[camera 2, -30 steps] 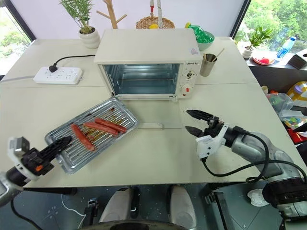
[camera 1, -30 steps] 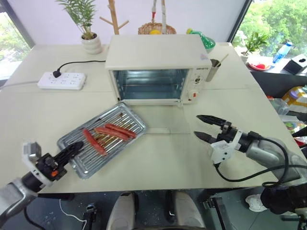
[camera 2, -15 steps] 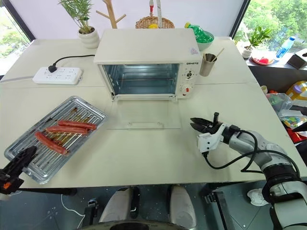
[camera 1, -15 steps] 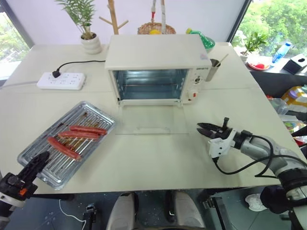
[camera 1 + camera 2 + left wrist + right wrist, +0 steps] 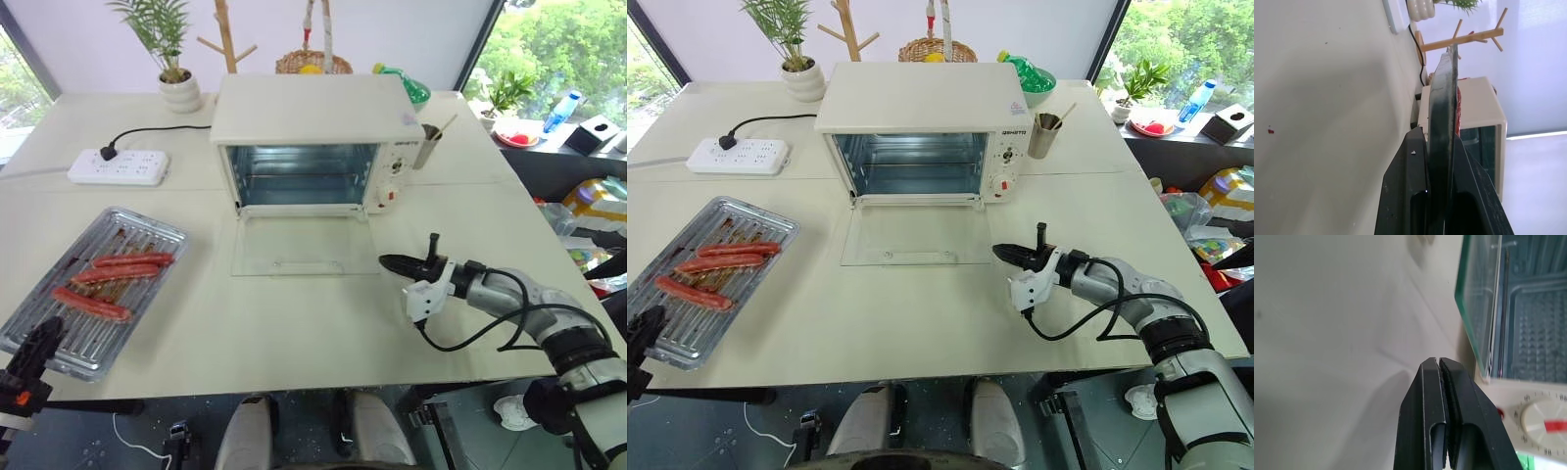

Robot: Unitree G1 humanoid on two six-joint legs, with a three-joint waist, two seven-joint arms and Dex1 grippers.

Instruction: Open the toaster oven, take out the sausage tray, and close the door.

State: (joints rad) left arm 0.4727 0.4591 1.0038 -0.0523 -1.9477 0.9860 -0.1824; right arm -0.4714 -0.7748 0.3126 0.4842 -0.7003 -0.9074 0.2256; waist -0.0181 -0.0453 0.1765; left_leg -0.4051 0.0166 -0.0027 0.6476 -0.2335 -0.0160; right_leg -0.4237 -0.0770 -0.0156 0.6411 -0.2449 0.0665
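Observation:
The cream-white toaster oven (image 5: 313,110) stands at the back middle of the table. Its glass door (image 5: 302,245) is folded down flat onto the tabletop, and the chamber behind it is bare. The silver sausage tray (image 5: 59,338) sits at the table's front left and carries three red sausages (image 5: 116,277). My left gripper (image 5: 37,343) is shut on the tray's near rim (image 5: 1444,98), which runs edge-on between the black fingers (image 5: 1410,196). My right gripper (image 5: 1002,253) is shut and holds nothing. It hovers low over the table, just right of the door's front corner.
A white power strip (image 5: 118,166) with a black plug lies back left, beside a potted plant (image 5: 176,83). Right of the oven stands a metal cup (image 5: 428,130), with a green bowl (image 5: 416,90) behind it, and a basket stands behind the oven. The table's front edge runs close under my left gripper.
My left gripper has drawn the sausage tray leftward, away from the door. My right gripper has gone from open to shut and dropped lower, nearer the door's front corner.

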